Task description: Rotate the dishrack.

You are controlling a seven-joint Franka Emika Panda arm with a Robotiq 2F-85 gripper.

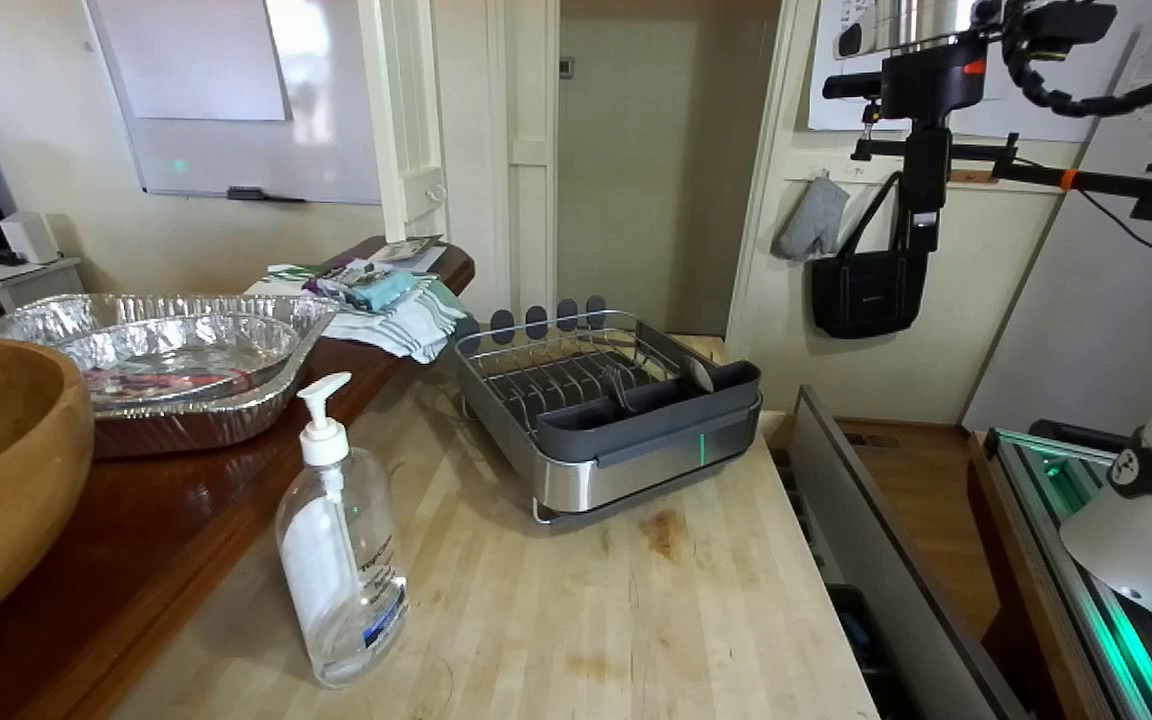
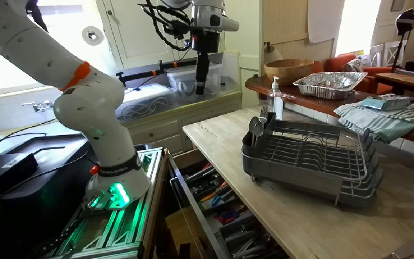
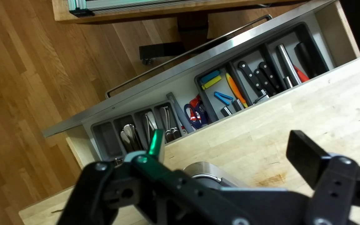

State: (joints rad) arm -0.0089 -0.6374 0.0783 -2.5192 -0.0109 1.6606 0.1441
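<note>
The dishrack (image 1: 561, 480) rests on the light wooden countertop in both exterior views; it is a wire rack in a grey tray with round dark tabs along its far end. A dark cutlery holder (image 2: 251, 142) on its side bears a few spoons and a fork. My gripper (image 3: 230, 148) is open, with its two fingers wide apart and nothing held between them. High in the air, the gripper (image 1: 924, 240) points down beside the counter, apart from the rack. Only a metal corner of the dishrack (image 3: 203, 168) shows in the wrist view; the gripper's linkage hides the rest.
A pulled-out drawer (image 3: 180, 84) with cutlery, knives and scissors lies along the counter's robot-side edge. A pump soap bottle (image 1: 346, 580) stands near the rack. Foil pans (image 1: 176, 430), a wooden bowl (image 1: 6, 450) and striped towels (image 2: 376, 118) sit on the raised reddish ledge (image 2: 322, 104).
</note>
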